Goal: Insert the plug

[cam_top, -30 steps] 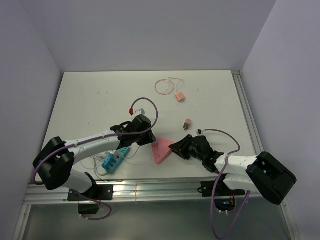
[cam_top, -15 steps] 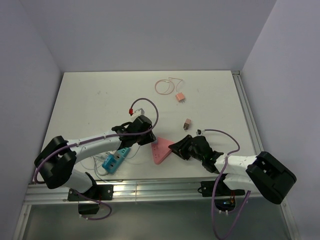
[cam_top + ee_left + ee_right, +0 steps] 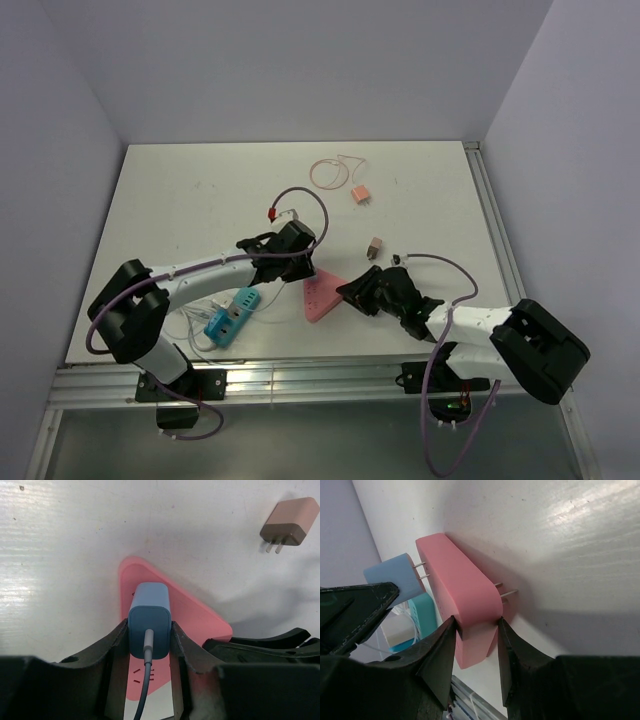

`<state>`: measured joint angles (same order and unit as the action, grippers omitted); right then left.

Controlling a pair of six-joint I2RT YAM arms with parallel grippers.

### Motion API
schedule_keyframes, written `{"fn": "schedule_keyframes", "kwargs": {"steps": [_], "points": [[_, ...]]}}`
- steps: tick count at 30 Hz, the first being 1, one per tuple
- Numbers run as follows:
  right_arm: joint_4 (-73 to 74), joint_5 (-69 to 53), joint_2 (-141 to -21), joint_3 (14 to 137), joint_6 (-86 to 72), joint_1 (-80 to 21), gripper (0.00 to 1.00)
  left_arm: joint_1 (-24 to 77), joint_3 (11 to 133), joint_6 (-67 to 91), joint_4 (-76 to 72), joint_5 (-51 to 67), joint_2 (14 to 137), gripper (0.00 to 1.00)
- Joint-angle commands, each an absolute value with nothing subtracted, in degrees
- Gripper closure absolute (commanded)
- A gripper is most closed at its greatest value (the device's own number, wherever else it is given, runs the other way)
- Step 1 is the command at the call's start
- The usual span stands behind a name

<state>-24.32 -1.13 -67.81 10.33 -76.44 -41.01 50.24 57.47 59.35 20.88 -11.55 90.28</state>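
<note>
A pink triangular socket adapter point(image 3: 321, 297) lies near the table's front edge; it also shows in the left wrist view point(image 3: 195, 615) and the right wrist view point(image 3: 462, 595). My left gripper point(image 3: 297, 268) is shut on a blue plug point(image 3: 149, 620) with a grey cable, held over the adapter's top face. In the right wrist view the blue plug point(image 3: 395, 577) has its two prongs touching the adapter's face. My right gripper point(image 3: 352, 292) is shut on the adapter's right edge, gripping it between both fingers point(image 3: 437, 650).
A brown plug point(image 3: 374, 247) lies just behind the adapter and shows in the left wrist view point(image 3: 290, 525). An orange plug point(image 3: 360, 194) with a thin coiled cable lies further back. A teal power strip point(image 3: 232, 315) with white wires lies at front left.
My left gripper moved only slightly with the blue plug, staying over the pink adapter. The adapter shifted a little. My right gripper stayed on it.
</note>
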Motion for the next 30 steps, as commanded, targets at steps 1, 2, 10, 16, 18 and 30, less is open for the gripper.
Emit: {"fn": "schedule_keyframes", "kwargs": {"steps": [1,2,10,16,18,30], "points": [[-18.4,-2.2,-70.7,12.0,-70.8,-42.1,1.0,51.0,57.2,56.3,25.9,-10.7,94.2,1.0],[-19.5,-2.5,-71.6,12.0,-70.8,-42.0,1.0,51.1,56.7,56.1,25.3,-10.5,94.5,1.0],[-21.0,-5.2,-74.8,13.9,-68.5,-42.1,1.0,53.4,54.8,54.1,22.3,-10.8,98.1,1.0],[-17.9,-7.6,-77.1,18.2,-62.8,-42.2,1.0,53.4,55.2,49.7,24.3,-8.9,101.6,1.0],[-17.0,-8.0,-77.6,19.2,-61.1,-42.1,1.0,53.5,54.1,49.2,23.6,-7.9,102.8,1.0],[-12.2,-8.7,-78.8,24.3,-55.3,-42.1,1.0,53.6,49.4,50.6,22.5,-9.6,102.9,0.95]]}}
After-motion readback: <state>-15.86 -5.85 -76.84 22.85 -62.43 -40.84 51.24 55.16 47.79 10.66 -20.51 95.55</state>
